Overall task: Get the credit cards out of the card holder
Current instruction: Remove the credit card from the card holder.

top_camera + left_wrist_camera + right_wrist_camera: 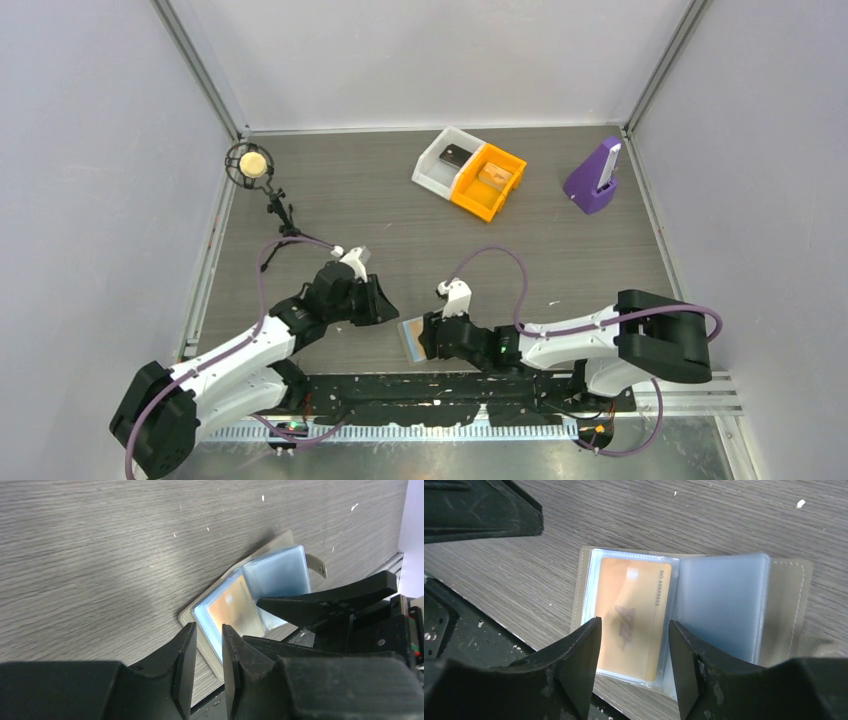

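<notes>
The grey-brown bifold card holder (719,605) lies open at the surface's (400,210) near edge, baring its orange plastic card (634,595). The right tool (634,625), half-open and empty, straddles that card, apparently to pinch it. The left tool (208,627), barely parted and empty, hovers beside the holder's corner.

Holder (410,336) lay open at surface (400,220) near edge, card (631,600) in it. Left gripper (388,305) just left, right gripper (634,625) above. Far side: mic (249,165) left; left bin (430,171) touching right bin (470,198), centre; stand (592,182) right.

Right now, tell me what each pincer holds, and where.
Nothing is held. Right pincer is open over the orange card; left pincer sits empty at the wallet's edge.
</notes>
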Action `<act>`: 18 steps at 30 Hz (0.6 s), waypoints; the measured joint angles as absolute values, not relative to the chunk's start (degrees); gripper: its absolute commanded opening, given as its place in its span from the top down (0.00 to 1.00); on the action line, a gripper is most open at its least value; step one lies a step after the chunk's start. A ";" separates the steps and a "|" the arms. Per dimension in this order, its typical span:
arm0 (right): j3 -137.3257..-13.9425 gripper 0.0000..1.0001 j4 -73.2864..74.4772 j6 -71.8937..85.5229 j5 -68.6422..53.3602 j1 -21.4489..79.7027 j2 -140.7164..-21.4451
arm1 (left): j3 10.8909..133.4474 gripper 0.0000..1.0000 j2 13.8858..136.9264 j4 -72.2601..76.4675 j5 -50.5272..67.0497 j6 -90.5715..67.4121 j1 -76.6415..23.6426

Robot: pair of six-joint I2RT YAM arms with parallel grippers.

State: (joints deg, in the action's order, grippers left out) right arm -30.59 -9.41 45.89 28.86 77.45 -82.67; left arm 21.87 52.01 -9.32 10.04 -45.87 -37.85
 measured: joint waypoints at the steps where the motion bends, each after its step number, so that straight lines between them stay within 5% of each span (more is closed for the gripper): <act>1: -29.32 0.42 -11.14 45.98 28.25 77.19 -81.89 | 21.56 0.75 52.49 -8.67 10.74 -45.89 -37.85; 6: -24.23 0.40 -17.78 46.87 26.13 75.92 -79.00 | 20.08 0.76 55.44 -4.78 13.98 -46.24 -37.87; 10: -23.42 0.29 -19.16 46.96 25.61 75.35 -78.24 | 19.75 0.76 57.34 -2.39 15.05 -46.57 -37.87; 18: -30.26 0.24 -11.18 46.59 26.65 75.83 -80.77 | 19.75 0.74 54.30 -4.78 12.12 -46.35 -37.87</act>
